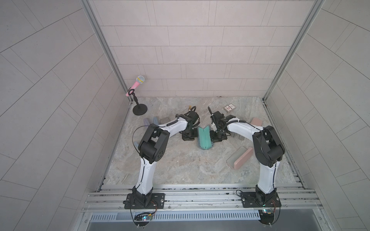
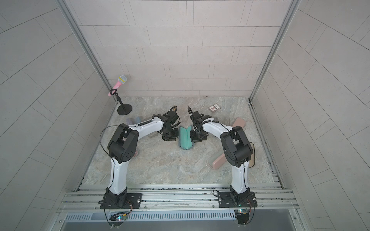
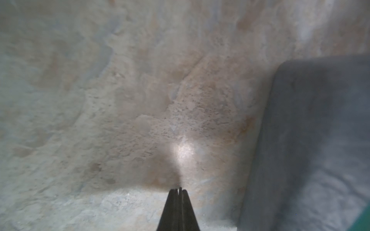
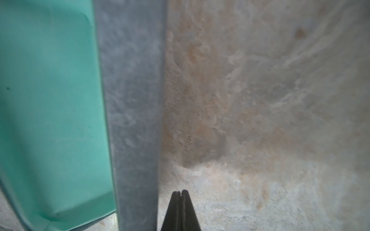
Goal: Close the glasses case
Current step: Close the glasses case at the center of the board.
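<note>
Between left pincer (image 3: 179,190) and right pincer (image 4: 180,192), each pinched shut on nothing, with the teal glasses case (image 1: 204,138) just beside both on the surface (image 1: 180,166), looks about midway: halves splayed in a V, not yet met, final squeeze pending.

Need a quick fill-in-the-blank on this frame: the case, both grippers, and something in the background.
1. The teal glasses case lies ____, its two halves spread in a V.
2. In both top views it sits ____ the left gripper and the right gripper.
3. Both grippers are ____ and hold nothing.
4. The microphone in the back corner is ____ in colour.

Missing words: open; between; shut; pink.
</note>
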